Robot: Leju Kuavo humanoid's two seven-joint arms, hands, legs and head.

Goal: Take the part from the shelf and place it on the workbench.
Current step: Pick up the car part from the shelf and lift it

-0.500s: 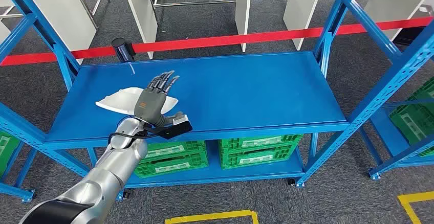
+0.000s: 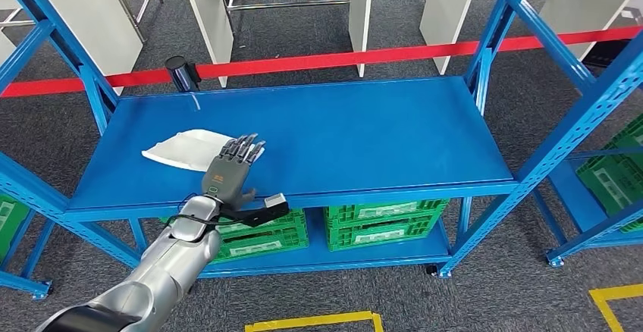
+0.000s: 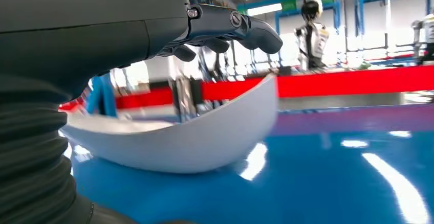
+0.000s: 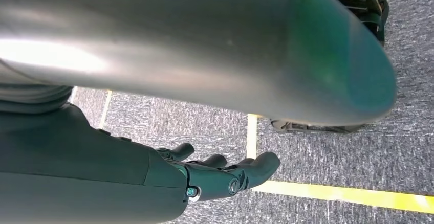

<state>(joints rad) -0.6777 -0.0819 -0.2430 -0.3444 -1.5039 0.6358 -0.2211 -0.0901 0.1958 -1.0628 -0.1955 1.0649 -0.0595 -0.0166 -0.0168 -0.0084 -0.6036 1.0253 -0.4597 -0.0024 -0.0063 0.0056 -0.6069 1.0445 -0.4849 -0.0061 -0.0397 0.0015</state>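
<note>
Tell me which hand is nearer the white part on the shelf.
Left. The left hand is at the white part on the blue shelf, fingers reaching over its edge. The right hand hangs low over the floor, holding nothing.

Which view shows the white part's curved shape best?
The left wrist view: the white part shows side-on as a shallow bowl-like shell under the left hand. The head view shows it flat-looking, partly hidden.
</note>
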